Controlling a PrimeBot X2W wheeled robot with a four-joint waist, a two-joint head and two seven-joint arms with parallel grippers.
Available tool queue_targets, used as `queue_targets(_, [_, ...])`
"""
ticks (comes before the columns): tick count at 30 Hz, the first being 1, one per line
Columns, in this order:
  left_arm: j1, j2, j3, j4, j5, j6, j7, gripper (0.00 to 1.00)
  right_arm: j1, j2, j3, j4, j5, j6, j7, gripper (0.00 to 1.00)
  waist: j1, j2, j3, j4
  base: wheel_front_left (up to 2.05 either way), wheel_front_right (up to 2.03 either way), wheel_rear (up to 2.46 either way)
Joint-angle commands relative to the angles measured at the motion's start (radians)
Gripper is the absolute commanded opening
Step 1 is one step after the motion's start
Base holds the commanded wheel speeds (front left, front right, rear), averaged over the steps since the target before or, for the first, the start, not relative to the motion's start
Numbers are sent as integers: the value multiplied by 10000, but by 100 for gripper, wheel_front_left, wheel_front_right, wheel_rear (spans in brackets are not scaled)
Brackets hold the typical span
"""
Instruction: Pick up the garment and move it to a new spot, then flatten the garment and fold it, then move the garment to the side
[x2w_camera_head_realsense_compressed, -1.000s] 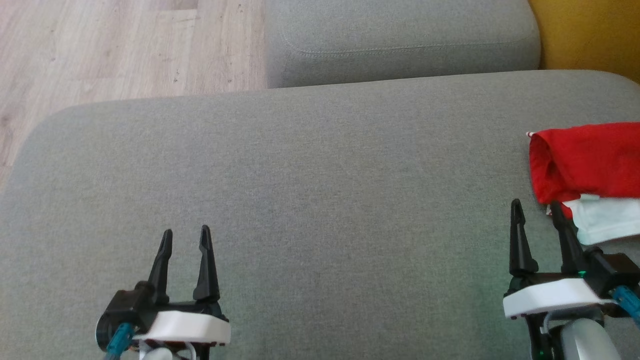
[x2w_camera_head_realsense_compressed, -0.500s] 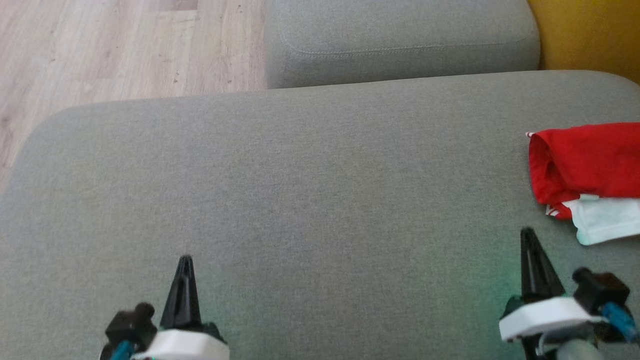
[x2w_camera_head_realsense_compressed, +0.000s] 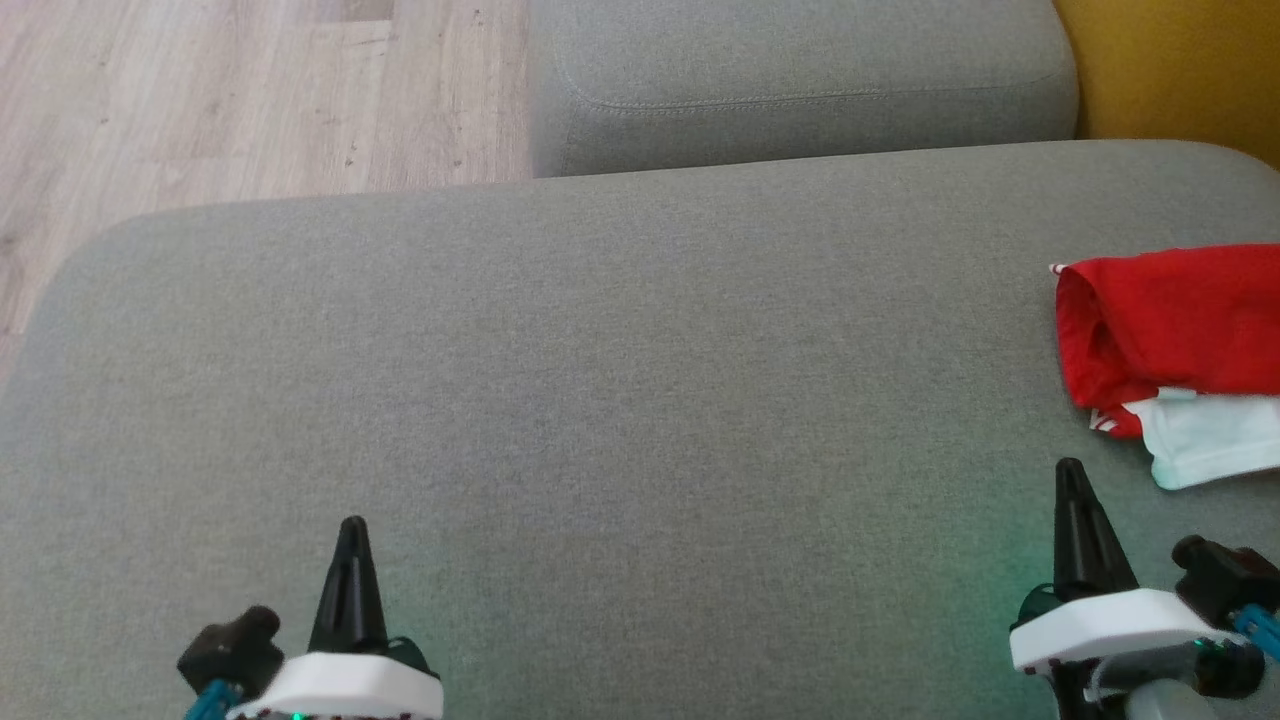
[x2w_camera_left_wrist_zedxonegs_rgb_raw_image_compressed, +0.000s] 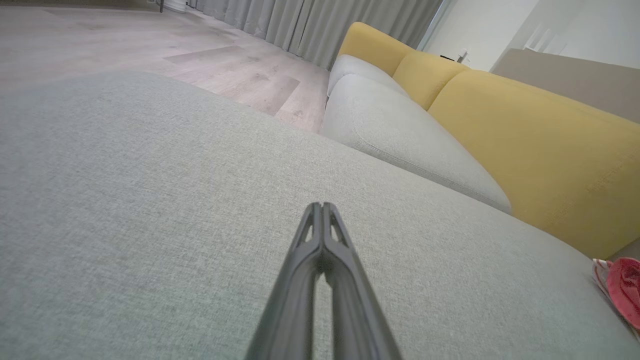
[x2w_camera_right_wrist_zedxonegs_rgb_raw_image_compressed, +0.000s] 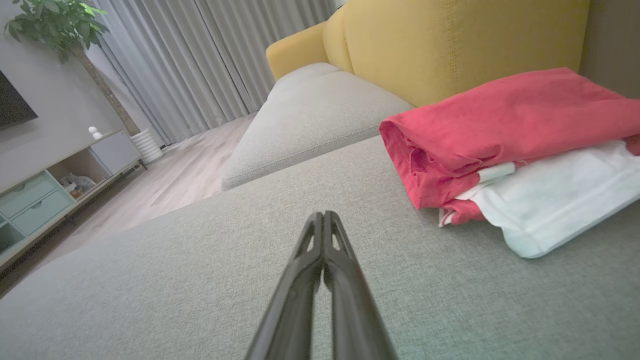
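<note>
**Figure. Garment position relative to the two grippers, sofa seat.**

The right gripper (x2w_camera_head_realsense_compressed: 1070, 485) has its two dark fingers pressed together, with nothing between them. The left gripper (x2w_camera_head_realsense_compressed: 351, 535) is likewise closed and empty. Both hang low over the grey seat cushion (x2w_camera_head_realsense_compressed: 600, 350).

The red garment (x2w_camera_head_realsense_compressed: 1170, 320) lies on that cushion, ahead of the right gripper's fingertips and off to their right. It is near them but clearly apart. Its striped red corner is the part closest to the fingertips. In the right wrist view the red layer (x2w_camera_right_wrist_zedxonegs_rgb_raw_image_compressed: 500, 125) rests on the white layer (x2w_camera_right_wrist_zedxonegs_rgb_raw_image_compressed: 560, 200). The rolled red end faces back toward the closed fingers (x2w_camera_right_wrist_zedxonegs_rgb_raw_image_compressed: 320, 250).

The garment's long axis runs crosswise to the right gripper's fingers. It extends away to that gripper's right and past the edge of the head view, so its far end cannot be seen.

From the left gripper (x2w_camera_left_wrist_zedxonegs_rgb_raw_image_compressed: 322, 210) the garment (x2w_camera_left_wrist_zedxonegs_rgb_raw_image_compressed: 622, 290) is well apart, far off to the right.

Judged from this layout, the right arm is much the nearer. Any further handling would mean opening its fingers and reaching forward and to the right. The bundle looks folded and set toward the side, so the task appears close to done.
</note>
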Motion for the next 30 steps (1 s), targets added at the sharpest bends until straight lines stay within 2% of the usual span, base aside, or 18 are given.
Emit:
queue_targets(1, [-453,-1,250,-359,-297,-51,76,0,-416,-25,-62,-377,377,-1,56,0,0,0,1,-3,0,0,0])
queue_targets(30, [-643,-2,876,-546,-3054,-263,904,0,-618,-40,-205,-519,3609,-3,861,0,0,0,10,-39,0,0,0])
